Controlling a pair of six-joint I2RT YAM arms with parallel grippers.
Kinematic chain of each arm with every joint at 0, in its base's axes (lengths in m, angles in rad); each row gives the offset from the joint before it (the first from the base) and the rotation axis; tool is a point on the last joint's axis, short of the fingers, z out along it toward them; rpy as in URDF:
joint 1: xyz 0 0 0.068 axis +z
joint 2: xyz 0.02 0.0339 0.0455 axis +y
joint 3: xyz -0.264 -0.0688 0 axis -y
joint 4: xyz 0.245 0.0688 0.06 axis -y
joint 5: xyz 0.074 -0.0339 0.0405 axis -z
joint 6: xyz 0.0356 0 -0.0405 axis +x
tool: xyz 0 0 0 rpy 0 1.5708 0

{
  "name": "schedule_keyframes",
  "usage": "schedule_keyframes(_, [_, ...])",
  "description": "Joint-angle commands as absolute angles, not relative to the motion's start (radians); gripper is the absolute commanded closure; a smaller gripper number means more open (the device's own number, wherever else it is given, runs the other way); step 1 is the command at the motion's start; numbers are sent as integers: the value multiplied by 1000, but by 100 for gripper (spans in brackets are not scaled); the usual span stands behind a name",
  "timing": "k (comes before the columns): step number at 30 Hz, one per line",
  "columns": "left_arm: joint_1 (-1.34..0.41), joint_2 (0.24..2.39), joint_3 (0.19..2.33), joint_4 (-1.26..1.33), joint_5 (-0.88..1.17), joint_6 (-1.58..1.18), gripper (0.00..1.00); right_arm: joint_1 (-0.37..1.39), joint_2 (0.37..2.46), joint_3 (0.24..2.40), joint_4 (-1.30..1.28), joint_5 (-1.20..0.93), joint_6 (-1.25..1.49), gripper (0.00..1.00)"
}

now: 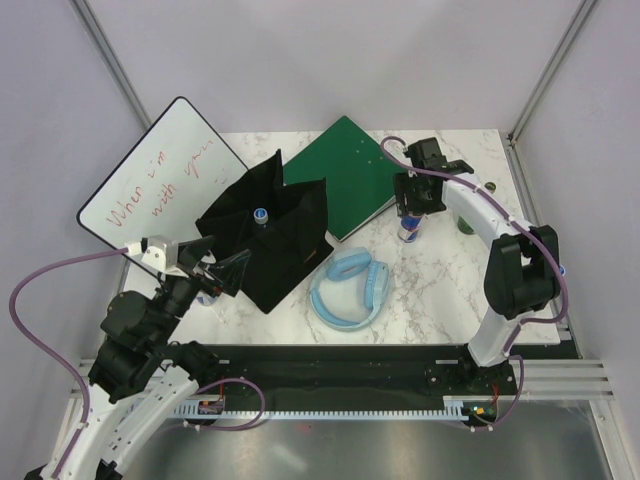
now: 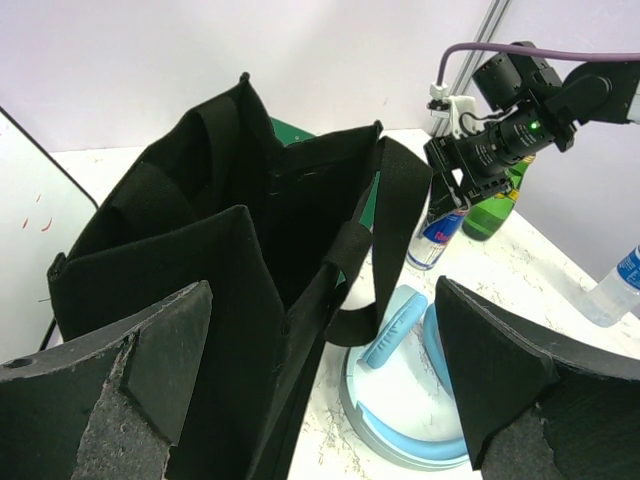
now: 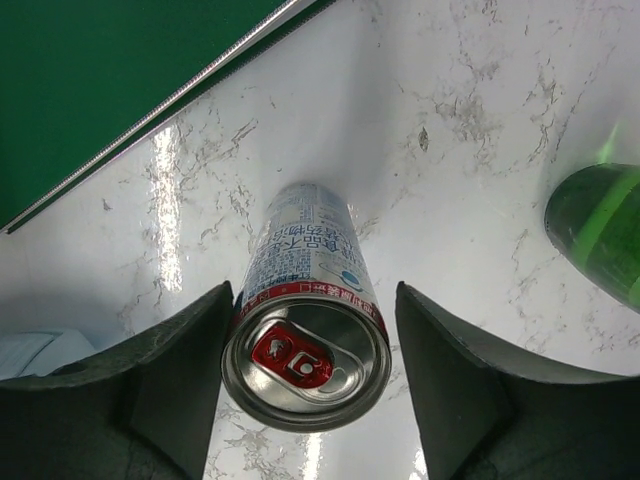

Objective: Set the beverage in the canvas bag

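Note:
The beverage, a slim blue and silver can with a red tab, stands upright on the marble table right of the green binder; it also shows in the right wrist view and the left wrist view. My right gripper is open, straddling the can's top; the left finger is at the rim and the right one is apart. The black canvas bag stands open at centre left with a water bottle inside. My left gripper is open at the bag's near edge.
Light blue headphones lie between bag and can. A green binder lies behind the bag. A green bottle stands right of the can. A whiteboard leans at the far left. A water bottle stands far right.

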State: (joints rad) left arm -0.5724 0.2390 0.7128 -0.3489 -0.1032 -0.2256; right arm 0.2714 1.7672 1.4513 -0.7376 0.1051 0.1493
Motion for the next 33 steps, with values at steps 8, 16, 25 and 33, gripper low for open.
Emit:
schedule_keyframes(8, [-568, 235, 704, -314, -114, -206, 0, 270, 1698, 1499, -761, 63, 150, 82])
schedule_keyframes(16, [-568, 242, 706, -314, -115, -206, 0, 446, 1667, 1966, -1012, 130, 161, 100])
schedule_keyframes(25, [-566, 238, 706, -314, -109, -207, 0, 687, 1744, 2451, -1030, 141, 176, 100])
schedule_keyframes(33, [-566, 233, 706, -314, -107, -210, 0, 850, 1660, 2339, -792, 77, 222, 100])
